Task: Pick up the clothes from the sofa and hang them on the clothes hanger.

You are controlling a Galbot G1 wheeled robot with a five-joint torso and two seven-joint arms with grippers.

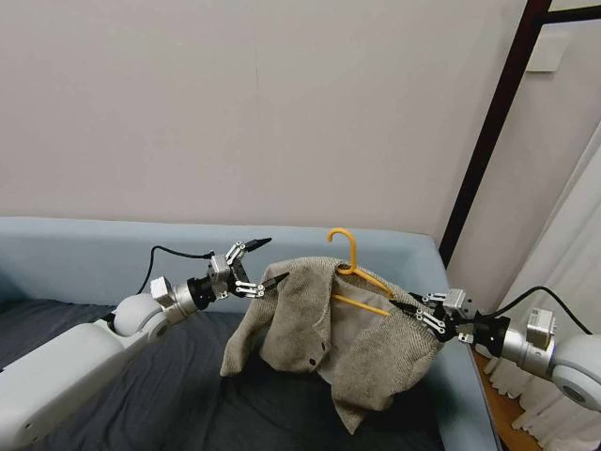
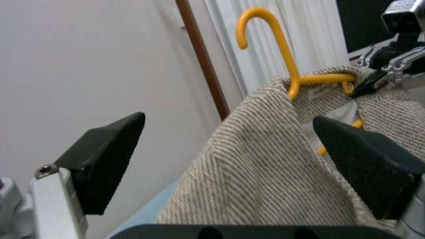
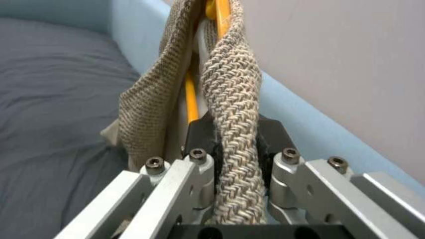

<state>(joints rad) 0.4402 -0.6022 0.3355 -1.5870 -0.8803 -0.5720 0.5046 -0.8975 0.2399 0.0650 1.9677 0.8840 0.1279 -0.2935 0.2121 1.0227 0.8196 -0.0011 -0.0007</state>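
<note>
A beige knit cardigan (image 1: 324, 329) hangs on a yellow hanger (image 1: 355, 272), held in the air above the sofa's dark grey seat (image 1: 141, 395). My right gripper (image 1: 413, 311) is shut on the cardigan's shoulder where it covers the hanger arm; in the right wrist view the knit (image 3: 229, 84) is pinched between the black pads (image 3: 198, 135), with the yellow hanger (image 3: 191, 102) running just behind. My left gripper (image 1: 265, 262) is open at the opposite shoulder. In the left wrist view its fingers (image 2: 103, 157) stand wide apart around the cardigan (image 2: 265, 169), under the hanger hook (image 2: 265, 35).
The light blue sofa back (image 1: 84, 249) runs along a plain wall. A dark brown post (image 1: 488, 141) rises at the right, with white curtains (image 1: 563, 282) beside it. The sofa's right arm (image 1: 465, 395) sits under my right arm, with wooden floor (image 1: 498, 409) beyond.
</note>
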